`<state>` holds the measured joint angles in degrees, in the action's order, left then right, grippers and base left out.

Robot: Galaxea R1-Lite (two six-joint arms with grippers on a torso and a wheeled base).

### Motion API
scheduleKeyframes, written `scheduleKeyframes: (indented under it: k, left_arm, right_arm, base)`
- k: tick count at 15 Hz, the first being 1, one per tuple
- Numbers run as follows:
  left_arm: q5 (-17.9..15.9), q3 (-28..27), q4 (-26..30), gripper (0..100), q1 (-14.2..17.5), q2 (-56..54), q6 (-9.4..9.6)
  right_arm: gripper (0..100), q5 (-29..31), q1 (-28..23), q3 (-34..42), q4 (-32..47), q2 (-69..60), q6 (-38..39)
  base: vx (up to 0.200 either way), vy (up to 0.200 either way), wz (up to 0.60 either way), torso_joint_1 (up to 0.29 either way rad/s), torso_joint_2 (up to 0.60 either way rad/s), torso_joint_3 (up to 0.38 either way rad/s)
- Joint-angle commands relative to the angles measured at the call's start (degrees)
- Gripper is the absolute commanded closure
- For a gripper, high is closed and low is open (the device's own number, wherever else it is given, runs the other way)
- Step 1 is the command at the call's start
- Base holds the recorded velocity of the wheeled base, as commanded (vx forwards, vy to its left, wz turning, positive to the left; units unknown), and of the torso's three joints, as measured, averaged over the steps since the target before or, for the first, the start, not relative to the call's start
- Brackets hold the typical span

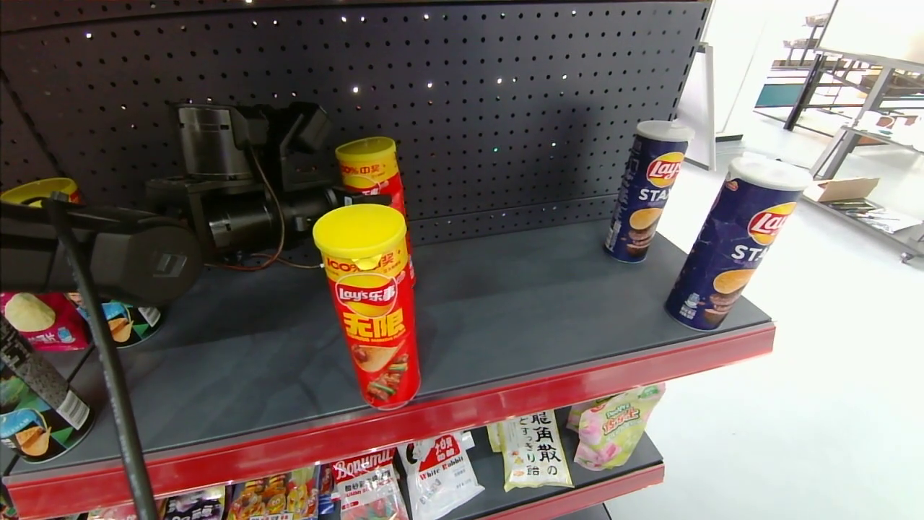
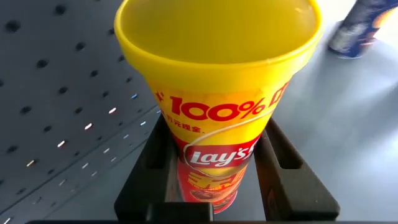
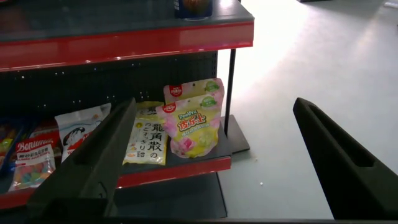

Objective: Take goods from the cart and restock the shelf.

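1. Front can (image 1: 372, 310) stands upright at the lip of the shelf (image 1: 520, 303), nearest you. Just behind it, close to the pegboard (image 1: 505, 87), is the rear can (image 1: 368, 170), the one you have in hand.
2. Your left claw (image 1: 361, 196) is closed on the rear can. The wrist view shows its fingers (image 2: 146, 180) flanking the red tube, a little below the yellow lid.
3. You cannot tell whether its base rests on the shelf, because the front can hides it.
4. Treat the can as light and stiff. It is a glossy tube that may slip, and it is tall and narrow, so it tips easily. The chips inside are likely brittle, so squeeze only enough to hold.
5. Grip the tube, not the lid, which would probably pop off.
6. Your left arm lies level over the shelf from the left, with the claw horizontal.
7. Your right claw (image 3: 214, 106) sits low, facing the bags (image 3: 189, 118) on the lower shelf. It is spread wide and holds nothing.
8. Two blue cans (image 1: 646, 191) stand at the right end, well apart from the red ones.
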<state>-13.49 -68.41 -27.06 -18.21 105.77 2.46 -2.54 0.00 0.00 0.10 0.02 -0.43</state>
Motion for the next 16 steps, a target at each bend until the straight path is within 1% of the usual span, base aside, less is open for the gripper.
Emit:
scheduleKeyframes:
  k: [1, 13, 14, 16]
  left_arm:
    - [1.63, 0.56, -0.18, 100, 0.02, -0.3, 0.0]
    - [1.81, 2.41, -0.18, 100, -0.07, -1.35, -0.18]
    - [1.81, 2.58, -0.18, 0, -0.07, -1.44, -0.18]
    - [1.89, 3.81, 0.43, 0, -0.07, -2.93, -0.53]
  right_arm:
    - [0, -0.01, 0.0, 0.0, -0.01, -0.02, -0.01]
    - [0, -0.01, 0.0, 0.0, -0.01, -0.02, -0.01]
    - [0, -0.01, 0.0, 0.0, -0.01, -0.02, -0.01]
    - [0, -0.01, 0.0, 0.0, -0.01, -0.02, -0.01]
  base:
    - [0.0, 0.0, 0.0, 0.0, 0.0, 0.0]
    - [0.0, 0.0, 0.0, 0.0, 0.0, 0.0]
    - [0.0, 0.0, 0.0, 0.0, 0.0, 0.0]
    - [0.0, 0.0, 0.0, 0.0, 0.0, 0.0]
